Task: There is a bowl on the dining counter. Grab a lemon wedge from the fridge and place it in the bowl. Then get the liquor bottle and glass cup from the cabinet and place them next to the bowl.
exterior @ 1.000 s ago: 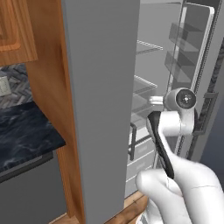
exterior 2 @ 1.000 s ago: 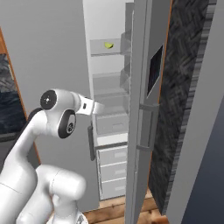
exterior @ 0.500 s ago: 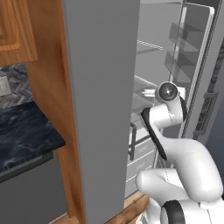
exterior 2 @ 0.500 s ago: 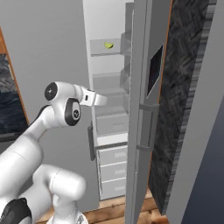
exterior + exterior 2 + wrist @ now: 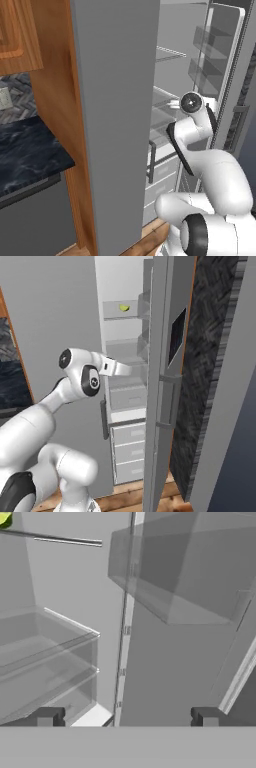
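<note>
In front of the open fridge (image 5: pixel 165 406), the robot's hand (image 5: pixel 125 716) reaches empty, fingers spread wide, for the lemon wedge (image 5: pixel 124 307) on the upper shelf (image 5: pixel 120 310). Fetching it is the step in hand; next, seemingly, the hand must rise toward that shelf.
</note>
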Tool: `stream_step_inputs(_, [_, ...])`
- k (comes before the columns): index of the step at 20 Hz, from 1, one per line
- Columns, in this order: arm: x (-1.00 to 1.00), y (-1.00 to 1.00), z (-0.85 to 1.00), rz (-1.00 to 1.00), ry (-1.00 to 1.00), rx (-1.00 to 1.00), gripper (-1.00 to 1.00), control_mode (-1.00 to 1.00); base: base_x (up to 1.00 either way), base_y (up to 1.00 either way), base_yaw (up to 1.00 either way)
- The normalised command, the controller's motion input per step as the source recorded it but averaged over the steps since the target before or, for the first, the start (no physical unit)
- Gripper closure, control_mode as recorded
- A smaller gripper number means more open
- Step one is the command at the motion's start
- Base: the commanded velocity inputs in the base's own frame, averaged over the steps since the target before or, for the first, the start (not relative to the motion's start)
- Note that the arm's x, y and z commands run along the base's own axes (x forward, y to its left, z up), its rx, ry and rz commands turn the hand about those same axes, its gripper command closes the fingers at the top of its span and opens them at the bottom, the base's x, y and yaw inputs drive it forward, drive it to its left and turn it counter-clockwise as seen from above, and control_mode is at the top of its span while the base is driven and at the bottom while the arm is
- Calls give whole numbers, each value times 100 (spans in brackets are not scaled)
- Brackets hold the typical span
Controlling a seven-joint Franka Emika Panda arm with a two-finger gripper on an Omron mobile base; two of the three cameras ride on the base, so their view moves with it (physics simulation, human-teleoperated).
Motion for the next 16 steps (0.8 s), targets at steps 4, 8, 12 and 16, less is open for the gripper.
stream_step_inputs(4, [0,-45,0,0,-2,0,-100,-100,0,0,0])
stream_step_inputs(8, [2,-38,0,0,-4,0,-100,-100,0,0,0])
stream_step_inputs(12, [11,-30,0,0,-5,0,-100,-100,0,0,0])
stream_step_inputs(16, [8,-33,0,0,-7,0,-100,-100,0,0,0])
